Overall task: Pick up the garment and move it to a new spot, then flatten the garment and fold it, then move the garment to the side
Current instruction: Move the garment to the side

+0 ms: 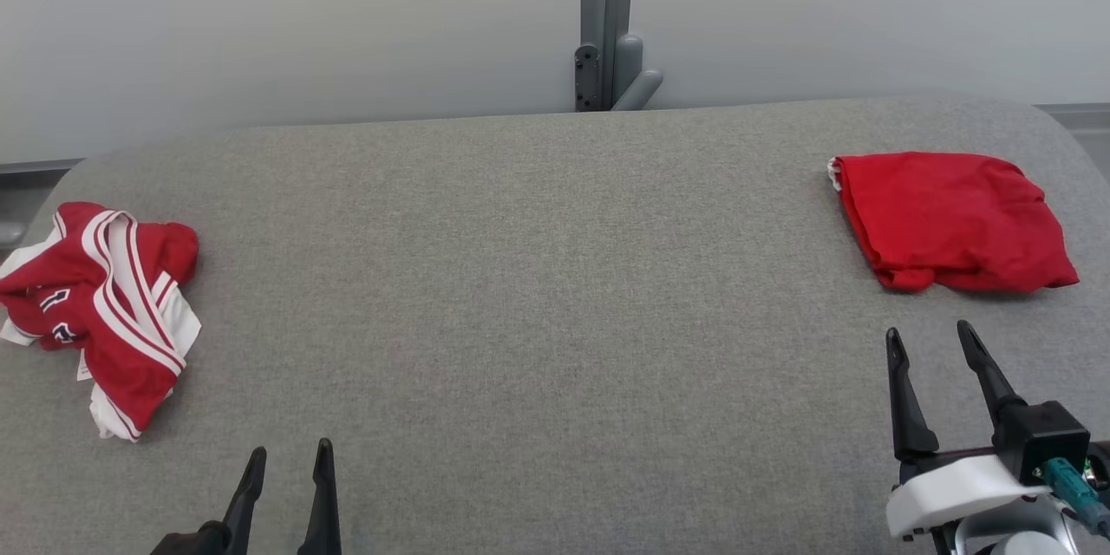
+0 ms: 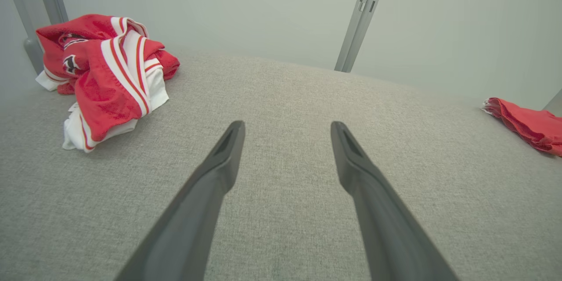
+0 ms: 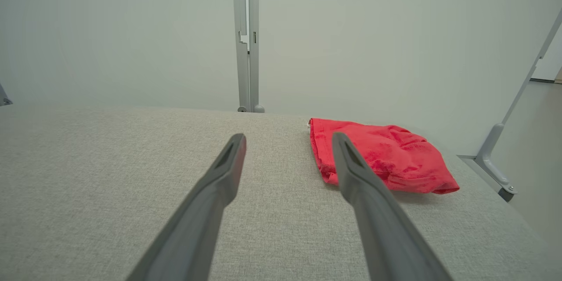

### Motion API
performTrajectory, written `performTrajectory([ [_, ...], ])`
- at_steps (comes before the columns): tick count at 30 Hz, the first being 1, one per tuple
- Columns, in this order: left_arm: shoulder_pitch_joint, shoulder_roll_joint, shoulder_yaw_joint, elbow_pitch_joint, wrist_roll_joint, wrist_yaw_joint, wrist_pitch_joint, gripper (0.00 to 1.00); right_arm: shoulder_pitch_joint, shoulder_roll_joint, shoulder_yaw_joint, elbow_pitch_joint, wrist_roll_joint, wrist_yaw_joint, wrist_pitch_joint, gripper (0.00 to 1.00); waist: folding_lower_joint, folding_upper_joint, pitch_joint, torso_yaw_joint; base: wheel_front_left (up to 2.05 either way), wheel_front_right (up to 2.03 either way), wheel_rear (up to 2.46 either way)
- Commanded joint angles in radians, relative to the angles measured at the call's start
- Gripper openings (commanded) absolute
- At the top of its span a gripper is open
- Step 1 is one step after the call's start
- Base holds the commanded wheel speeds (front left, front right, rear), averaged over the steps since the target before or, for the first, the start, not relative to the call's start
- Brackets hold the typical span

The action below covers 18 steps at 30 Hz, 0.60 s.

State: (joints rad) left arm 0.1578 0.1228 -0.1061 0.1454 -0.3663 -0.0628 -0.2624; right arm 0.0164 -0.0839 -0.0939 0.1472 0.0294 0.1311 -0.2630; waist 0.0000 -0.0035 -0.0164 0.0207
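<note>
Left claw (image 1: 291, 447) hangs spread and empty above the near part of the grey worktop (image 1: 555, 295), with bare fabric between its fingers. Right claw (image 1: 928, 329) is likewise spread and holds nothing, near a folded red garment (image 1: 950, 221) that lies flat at the worktop's right end. Well apart, at the left end, a crumpled red-and-white striped garment (image 1: 100, 303) sits in a heap. A grey post (image 1: 607, 17) stands behind the far edge, before a pale wall.
</note>
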Motion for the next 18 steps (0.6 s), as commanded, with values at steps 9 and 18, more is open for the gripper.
performTrajectory([
  [9,-0.026,-0.020,0.043,0.079,0.023,-0.044,-0.002,1.00,0.085,0.033,-0.023,-0.065,-0.028,-0.001,-0.004,1.00,0.0000,0.0035,0.004,-0.025,0.00,0.00,0.00],
  [18,-0.035,-0.035,0.060,0.096,0.041,-0.061,-0.002,1.00,0.080,0.033,-0.021,-0.068,-0.006,-0.001,-0.004,1.00,0.0000,0.0035,0.008,-0.025,0.00,0.00,0.00],
])
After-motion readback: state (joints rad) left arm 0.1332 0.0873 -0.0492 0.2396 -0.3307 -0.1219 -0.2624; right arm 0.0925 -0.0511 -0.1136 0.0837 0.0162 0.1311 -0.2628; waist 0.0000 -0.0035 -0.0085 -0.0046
